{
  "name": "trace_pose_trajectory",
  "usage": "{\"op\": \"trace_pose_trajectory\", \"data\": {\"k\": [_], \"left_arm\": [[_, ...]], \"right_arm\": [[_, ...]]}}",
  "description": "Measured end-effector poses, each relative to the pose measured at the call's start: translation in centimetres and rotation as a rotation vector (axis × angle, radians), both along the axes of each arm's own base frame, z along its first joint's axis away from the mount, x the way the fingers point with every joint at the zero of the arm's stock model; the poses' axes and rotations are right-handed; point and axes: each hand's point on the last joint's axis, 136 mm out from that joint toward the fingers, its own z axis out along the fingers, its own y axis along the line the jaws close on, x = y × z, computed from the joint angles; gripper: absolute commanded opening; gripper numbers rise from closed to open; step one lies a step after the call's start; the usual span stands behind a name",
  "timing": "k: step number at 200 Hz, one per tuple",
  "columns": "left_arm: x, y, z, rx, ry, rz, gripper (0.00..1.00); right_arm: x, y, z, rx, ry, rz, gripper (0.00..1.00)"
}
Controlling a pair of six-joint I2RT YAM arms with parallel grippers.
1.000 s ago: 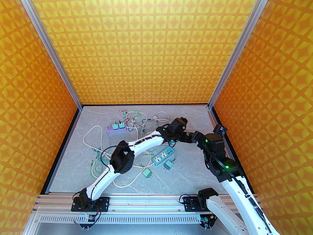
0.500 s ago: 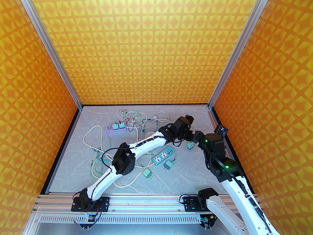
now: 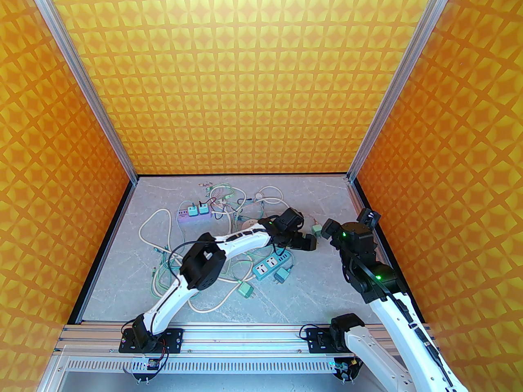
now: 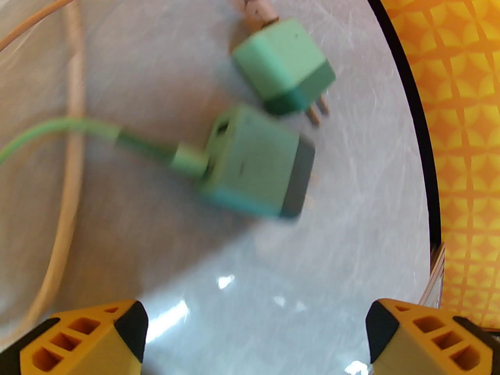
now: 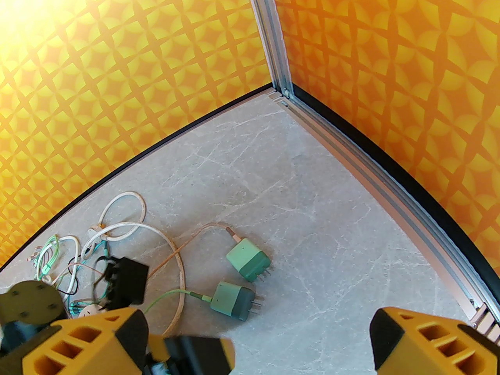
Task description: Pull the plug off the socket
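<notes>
Here, the left jaws stand spread wide and empty, yellow fingers [image 4: 86, 338] hanging above a green plug [image 4: 254, 162] on a green cable [image 4: 58, 129]. It lies free on the table [image 4: 351, 229], prongs toward the black right edge [image 4: 414, 104], just beside a second green plug [image 4: 283, 63] on a thin tan lead [image 4: 254, 8]. The right jaws gape empty too. Bare table runs from both plugs to the side rail [image 5: 390, 193] and far corner [image 5: 287, 92]. The teal socket strip [image 3: 271, 264] sits well apart.
</notes>
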Motion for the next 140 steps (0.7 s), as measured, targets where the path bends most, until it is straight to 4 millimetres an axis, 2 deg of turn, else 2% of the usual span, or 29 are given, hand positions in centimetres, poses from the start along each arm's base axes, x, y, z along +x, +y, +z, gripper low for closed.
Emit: {"op": "trace_pose_trajectory", "data": {"k": [15,45,64,85,102,140], "left_arm": [[0.0,0.2,2.9,-0.029,-0.039,-0.004,0.98],[0.3,1.2,10.3,-0.115,-0.140,0.010,0.99],[1.0,3.1,12.7,-0.124,-0.188,0.042,0.99],[2.1,5.5,13.8,-0.114,-0.229,0.083,0.99],[3.1,8.0,13.6,-0.082,-0.248,0.123,0.99],[5.6,15.6,12.5,0.022,-0.288,0.254,0.99]], "right_arm": [[0.2,0.2,-0.4,0.004,0.011,0.010,0.99],[0.6,0.9,-0.7,0.024,0.020,0.038,0.99],[1.1,1.6,-0.2,0.048,-0.008,0.076,0.98],[2.0,3.2,-0.7,0.087,0.005,0.156,0.98],[3.0,5.0,-1.4,0.130,0.022,0.234,0.99],[5.0,9.7,-3.0,0.221,0.056,0.419,0.98]]}}
